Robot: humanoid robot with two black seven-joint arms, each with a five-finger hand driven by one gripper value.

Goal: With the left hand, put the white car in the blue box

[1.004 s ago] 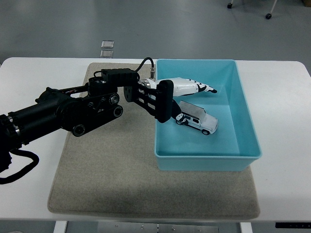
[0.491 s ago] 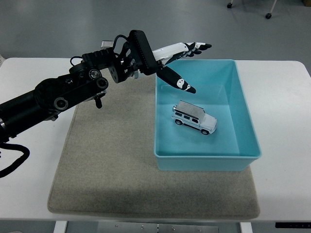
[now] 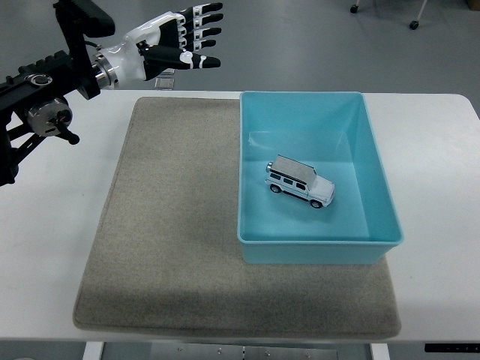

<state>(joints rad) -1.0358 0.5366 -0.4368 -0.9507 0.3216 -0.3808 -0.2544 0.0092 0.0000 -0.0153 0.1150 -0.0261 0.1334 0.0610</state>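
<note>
White car (image 3: 300, 181) sits on its wheels on the floor of the blue box (image 3: 379, 180), which rests on a grey mat (image 3: 165, 247) toward the right edge of the tabletop (image 3: 52, 225). Left hand (image 3: 169, 41) hovers above the far left corner, well apart from the box, its fingers (image 3: 202, 33) stretched out straight and holding nothing.

The robot's left hand (image 3: 171, 41) has a glossy white shell with black joints and black tips on its five slim fingers (image 3: 202, 21). Behind the hand, a silver metal ring marks the wrist. Further back, the matte black arm (image 3: 41, 94) has boxy housings, a round silver-grey joint cap and thin black cables.
</note>
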